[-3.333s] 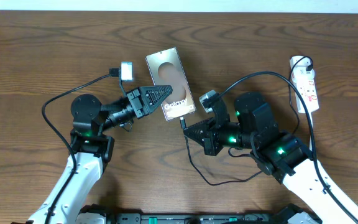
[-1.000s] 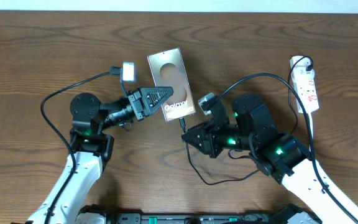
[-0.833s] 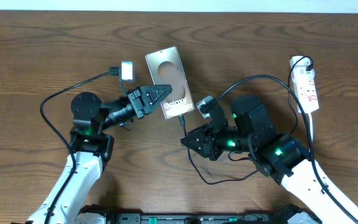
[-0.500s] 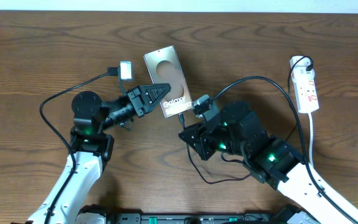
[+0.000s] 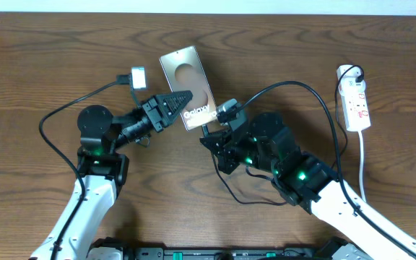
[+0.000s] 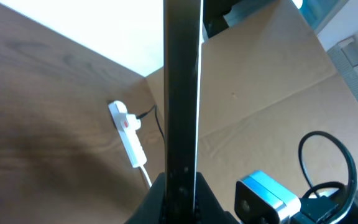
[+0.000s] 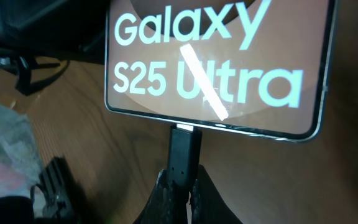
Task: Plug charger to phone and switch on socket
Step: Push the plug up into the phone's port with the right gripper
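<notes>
Wood table. Left tool pinches phone; right wrist shows right tool pinching charger, touching phone edge.

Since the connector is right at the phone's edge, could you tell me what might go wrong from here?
The connector tip meets the Galaxy S25 Ultra phone's bottom edge. Whether it is seated is unclear, so a skewed push by the right gripper may jam it.
The left gripper grips the phone by one side, so pushing could slide it.
</notes>
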Robot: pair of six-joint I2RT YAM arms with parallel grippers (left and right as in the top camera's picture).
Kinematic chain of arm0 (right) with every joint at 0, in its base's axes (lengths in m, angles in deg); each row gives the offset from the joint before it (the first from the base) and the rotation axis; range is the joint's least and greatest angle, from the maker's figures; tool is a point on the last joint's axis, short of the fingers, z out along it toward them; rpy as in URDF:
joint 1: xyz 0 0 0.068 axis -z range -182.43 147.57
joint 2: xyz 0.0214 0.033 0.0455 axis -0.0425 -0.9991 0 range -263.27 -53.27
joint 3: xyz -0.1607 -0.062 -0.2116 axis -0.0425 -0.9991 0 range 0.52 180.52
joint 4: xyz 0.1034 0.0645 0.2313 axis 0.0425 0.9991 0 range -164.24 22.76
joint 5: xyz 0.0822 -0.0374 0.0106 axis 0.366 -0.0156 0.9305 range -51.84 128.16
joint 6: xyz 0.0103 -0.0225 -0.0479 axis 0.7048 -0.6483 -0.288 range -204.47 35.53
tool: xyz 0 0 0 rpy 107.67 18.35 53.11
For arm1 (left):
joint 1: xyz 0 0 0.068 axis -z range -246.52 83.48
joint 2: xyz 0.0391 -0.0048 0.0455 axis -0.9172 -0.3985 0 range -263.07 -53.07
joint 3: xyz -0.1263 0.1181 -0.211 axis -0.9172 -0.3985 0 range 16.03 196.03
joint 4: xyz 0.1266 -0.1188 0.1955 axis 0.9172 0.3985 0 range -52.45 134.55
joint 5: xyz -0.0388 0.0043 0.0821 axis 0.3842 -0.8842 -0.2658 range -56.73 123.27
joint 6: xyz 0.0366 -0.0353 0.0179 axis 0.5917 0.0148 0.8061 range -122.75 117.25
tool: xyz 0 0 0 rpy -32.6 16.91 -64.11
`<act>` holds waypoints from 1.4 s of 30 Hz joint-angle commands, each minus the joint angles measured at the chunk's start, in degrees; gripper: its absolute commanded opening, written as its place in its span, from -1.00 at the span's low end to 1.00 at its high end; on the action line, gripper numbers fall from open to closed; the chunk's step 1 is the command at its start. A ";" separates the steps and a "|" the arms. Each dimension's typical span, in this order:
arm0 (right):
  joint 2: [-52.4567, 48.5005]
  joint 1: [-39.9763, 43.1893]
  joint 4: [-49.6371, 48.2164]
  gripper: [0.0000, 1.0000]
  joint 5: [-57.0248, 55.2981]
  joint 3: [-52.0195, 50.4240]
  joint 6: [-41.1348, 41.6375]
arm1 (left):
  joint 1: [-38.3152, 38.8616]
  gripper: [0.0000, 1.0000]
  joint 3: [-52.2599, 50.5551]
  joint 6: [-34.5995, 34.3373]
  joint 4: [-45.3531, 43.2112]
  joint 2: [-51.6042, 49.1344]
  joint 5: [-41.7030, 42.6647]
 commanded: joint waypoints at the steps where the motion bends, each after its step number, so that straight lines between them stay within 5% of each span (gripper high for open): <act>1: 0.68 -0.17 -6.21 -0.98 -1.44 2.08 -0.72 | 1.66 -0.85 0.44 0.76 0.31 0.52 8.92; 42: 2.64 0.44 -16.17 -0.98 -4.39 2.10 -2.36 | 1.66 -0.85 0.42 4.87 0.33 0.52 15.12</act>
